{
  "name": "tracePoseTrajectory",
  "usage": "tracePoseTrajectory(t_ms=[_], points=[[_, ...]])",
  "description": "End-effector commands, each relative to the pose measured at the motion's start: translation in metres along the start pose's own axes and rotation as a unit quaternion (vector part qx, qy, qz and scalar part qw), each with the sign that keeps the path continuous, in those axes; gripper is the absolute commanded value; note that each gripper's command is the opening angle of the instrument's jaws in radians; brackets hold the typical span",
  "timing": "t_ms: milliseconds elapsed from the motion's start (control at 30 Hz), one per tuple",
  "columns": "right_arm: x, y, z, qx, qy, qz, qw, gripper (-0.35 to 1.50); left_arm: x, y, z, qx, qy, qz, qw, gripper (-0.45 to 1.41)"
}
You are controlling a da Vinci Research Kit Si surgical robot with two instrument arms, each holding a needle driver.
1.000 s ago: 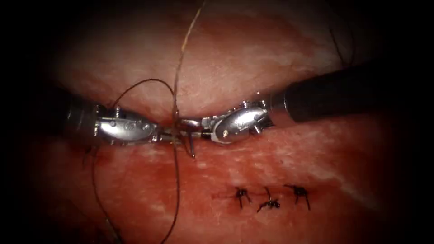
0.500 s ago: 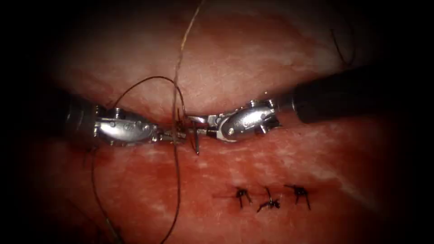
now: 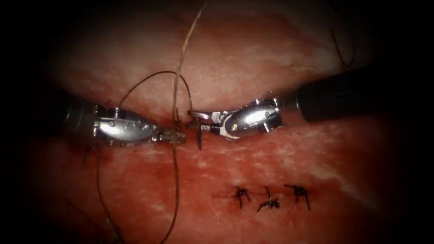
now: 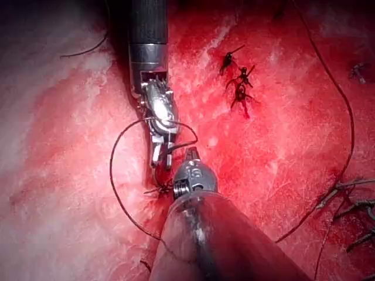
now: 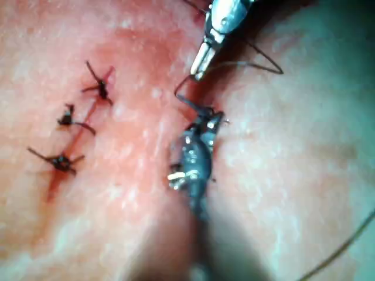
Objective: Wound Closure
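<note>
The tissue [image 3: 280, 58] carried everything, pale on its far side and wet with red fluid [image 3: 149, 180] on the near side. Three dark knotted stitches [image 3: 270, 199] sat in a row at the near right. Thread [image 3: 175, 190] lay across the surface, running from far to near left of the stitches.

A surgical training bench — pork tissue [image 3: 253, 58] with three stitched knots [image 3: 270, 197], no patient.

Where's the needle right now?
In the endoscope view I can't make out the needle; a loop of dark thread is held in the right gripper, hanging clear above the red tissue, just right of the left gripper, up and left of three dark knotted stitches.
</note>
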Motion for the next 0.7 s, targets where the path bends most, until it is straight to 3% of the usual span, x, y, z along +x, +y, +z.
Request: tracePoseTrajectory(t_ms=[33,700], points=[[-0.0002,-0.0008,0.0009,0.006,0.003,0.017,1.000,-0.35,-0.0006,0.0005,0.0007,-0.001,0.000,-0.001,1.000,-0.43],[-0.0004,-0.0020,0.0020,0.055,-0.005,0.073,0.996,-0.35,-0.0004,0.0007,0.0006,-0.001,-0.001,-0.002,1.000,-0.45]])
